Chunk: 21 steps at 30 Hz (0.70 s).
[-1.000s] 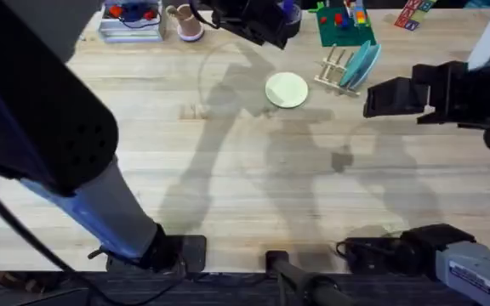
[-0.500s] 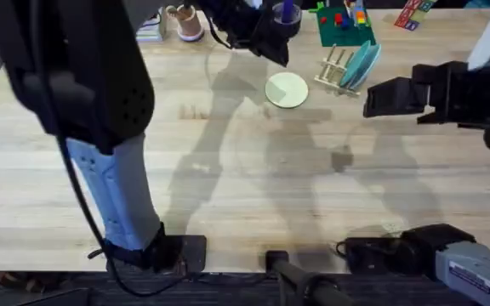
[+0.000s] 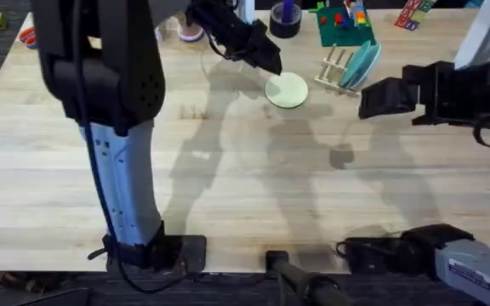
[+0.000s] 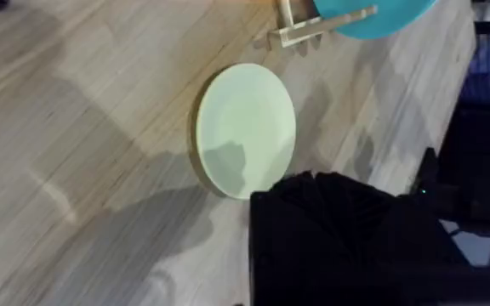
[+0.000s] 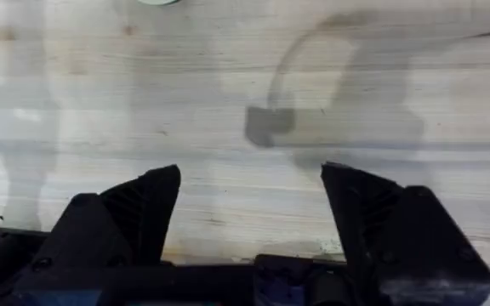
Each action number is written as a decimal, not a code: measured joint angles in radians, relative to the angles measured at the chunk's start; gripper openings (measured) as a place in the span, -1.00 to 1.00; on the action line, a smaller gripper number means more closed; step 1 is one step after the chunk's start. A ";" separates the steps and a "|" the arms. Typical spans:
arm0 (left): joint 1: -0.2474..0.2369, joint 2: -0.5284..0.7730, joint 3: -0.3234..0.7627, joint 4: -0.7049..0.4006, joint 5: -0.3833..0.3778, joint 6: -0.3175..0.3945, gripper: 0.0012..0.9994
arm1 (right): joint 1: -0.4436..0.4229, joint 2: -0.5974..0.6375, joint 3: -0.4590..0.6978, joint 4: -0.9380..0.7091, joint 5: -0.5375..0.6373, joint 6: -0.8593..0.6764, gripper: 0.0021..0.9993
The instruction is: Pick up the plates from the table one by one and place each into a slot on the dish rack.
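The cream plate (image 3: 287,89) lies flat on the table (image 3: 228,187), towards the back and a little right of the middle. It also appears in the left wrist view as a pale plate (image 4: 245,127). My left gripper (image 3: 269,59) hovers just behind and to the left of it, close to its rim. The turquoise plate (image 3: 365,63) stands on edge in the dish rack (image 3: 333,68), right of the cream plate; both show again as turquoise plate (image 4: 373,15) and dish rack (image 4: 313,32). My right gripper (image 5: 249,183) is open and empty, hanging over bare table right of the rack (image 3: 379,98).
Along the back edge stand a black tape roll (image 3: 285,20), a green toy board with coloured blocks (image 3: 344,24) and a small cup (image 3: 190,25). The left arm (image 3: 100,76) rises tall over the table's left side.
The left arm has swung right, and its gripper has come down towards the cream plate's rim. The right gripper has barely shifted. Both plates stay put.
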 joint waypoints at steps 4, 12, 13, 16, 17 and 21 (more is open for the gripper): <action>-0.002 0.047 0.000 0.002 0.019 0.000 -0.93 | 0.000 0.001 0.000 0.000 0.000 0.000 0.99; -0.002 0.102 0.000 0.074 0.029 -0.010 -0.93 | 0.000 0.001 -0.001 0.000 0.000 0.000 0.99; -0.002 0.104 0.000 0.086 0.032 -0.015 -0.93 | 0.000 0.001 -0.001 0.000 0.000 0.000 0.99; -0.002 0.112 0.000 0.104 0.036 -0.028 -0.92 | 0.000 0.001 -0.001 0.000 0.000 0.000 0.99; -0.002 0.117 0.000 0.109 0.038 -0.031 -0.93 | 0.000 0.001 -0.001 0.000 0.000 0.000 0.99; -0.002 0.140 0.000 0.127 0.039 -0.039 -0.93 | 0.000 0.001 -0.001 0.000 0.000 0.000 0.99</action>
